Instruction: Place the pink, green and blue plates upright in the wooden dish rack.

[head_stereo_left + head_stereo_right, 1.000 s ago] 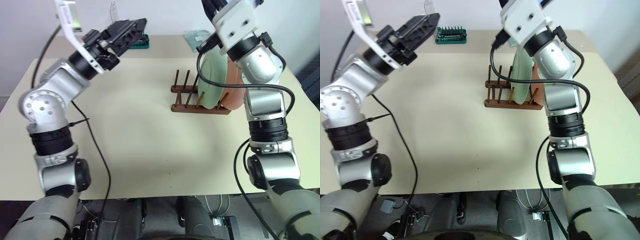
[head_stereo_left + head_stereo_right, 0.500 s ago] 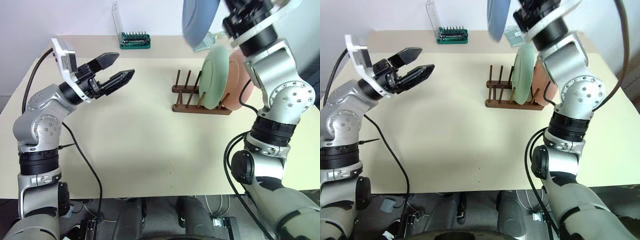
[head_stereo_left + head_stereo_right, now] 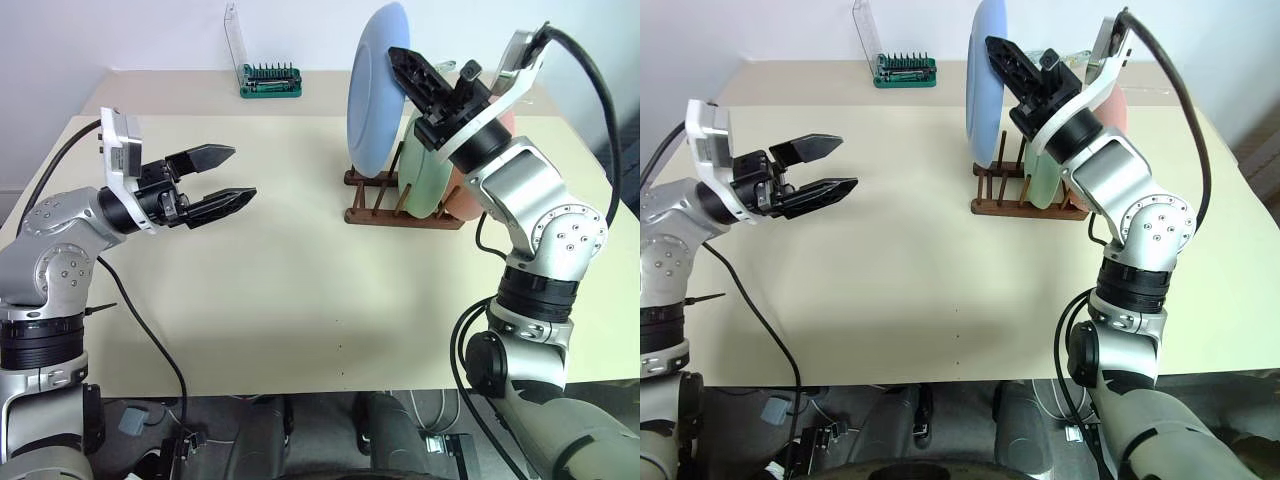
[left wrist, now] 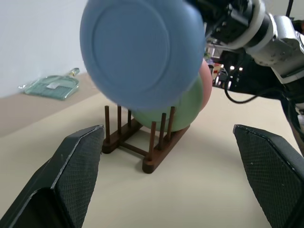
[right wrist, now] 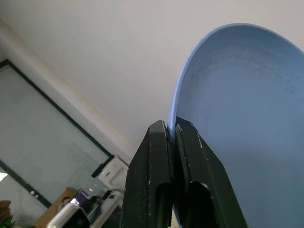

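My right gripper (image 3: pixel 398 58) is shut on the rim of the blue plate (image 3: pixel 372 95), as the right wrist view also shows (image 5: pixel 256 118). The plate hangs upright just above the left, free pegs of the wooden dish rack (image 3: pixel 380 215). The green plate (image 3: pixel 422 172) and, behind it, the pink plate (image 3: pixel 470 195) stand upright in the rack's right part. My left gripper (image 3: pixel 242 172) is open and holds nothing, hovering over the table's left side well away from the rack and pointing toward it.
A green bit holder with a raised clear lid (image 3: pixel 270 80) stands at the table's back edge. A clear teal item (image 4: pixel 50 85) lies at the back right. The beige table (image 3: pixel 300 290) stretches between the arms. A black cable hangs off the left arm.
My right wrist has rolled and come down, bringing the blue plate from high up to upright just above the rack. My left arm sank and drew away to the left, still open.
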